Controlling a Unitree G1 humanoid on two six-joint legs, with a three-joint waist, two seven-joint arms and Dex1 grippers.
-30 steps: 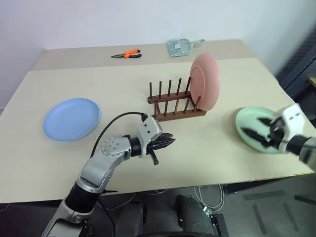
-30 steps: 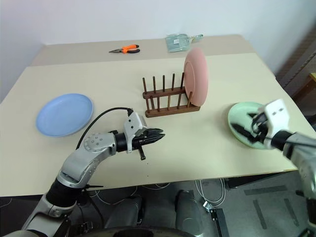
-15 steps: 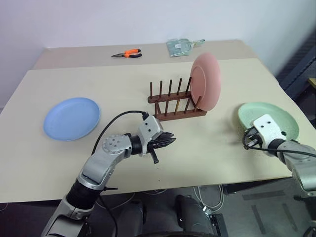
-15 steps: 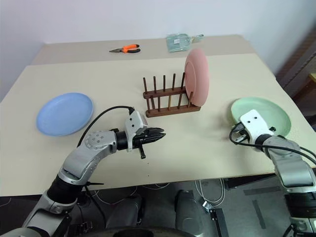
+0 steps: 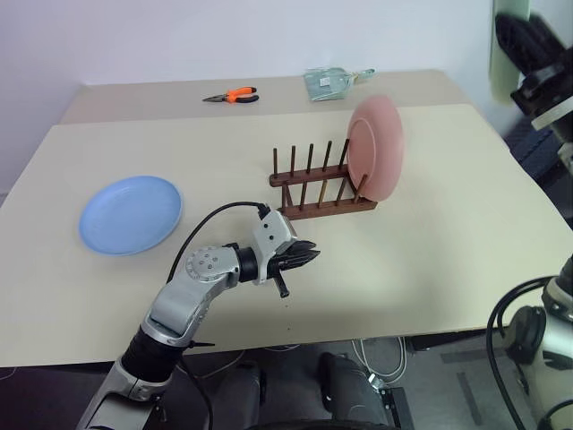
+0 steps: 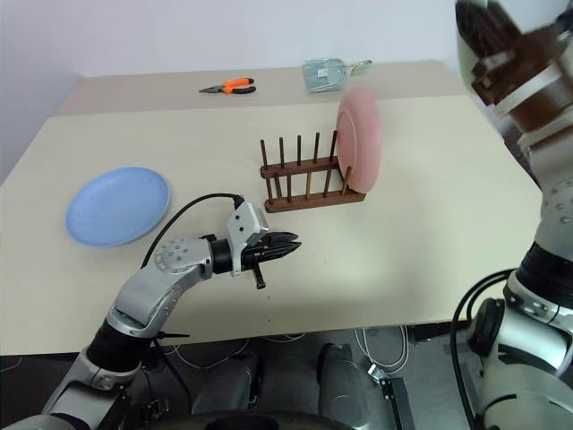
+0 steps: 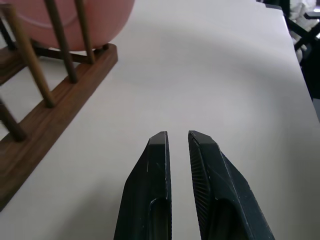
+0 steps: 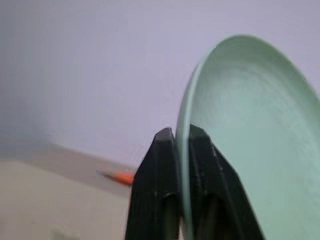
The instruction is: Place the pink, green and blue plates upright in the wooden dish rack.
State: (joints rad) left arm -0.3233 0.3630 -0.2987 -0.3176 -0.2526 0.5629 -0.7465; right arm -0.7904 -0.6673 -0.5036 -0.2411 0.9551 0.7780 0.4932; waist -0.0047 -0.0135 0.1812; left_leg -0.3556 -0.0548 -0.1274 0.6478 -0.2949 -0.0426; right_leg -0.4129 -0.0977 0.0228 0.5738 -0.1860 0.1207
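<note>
Salmon pink round matte plate (image 5: pixel 376 148) upright at the right end of the small dark brown wooden dish rack (image 5: pixel 320 185), leaning between the last thin pegs. Rack near the middle of the beige surface (image 5: pixel 430 242), other peg slots unfilled.

Light sky blue round shallow plate (image 5: pixel 131 214) flat on the surface, well apart from the rack, toward the left side.

Pale mint green round plate (image 8: pixel 240 145) up in the air at the right, off the surface, rim pinched between the two black fingers of the right gripper (image 8: pixel 182 142); gripper closed on that rim, plate on edge. Same gripper blurred at the upper right corner in the head views, a pale green edge showing beside it (image 5: pixel 499 49).

Left gripper (image 7: pixel 177 137) low over the surface just in front of the rack, pointing toward the rack's right end, fingers nearly together with a thin gap, holding nothing.

Orange-handled pliers (image 5: pixel 232 97) and a clear plastic packet (image 5: pixel 332 82) at the far edge of the surface.
</note>
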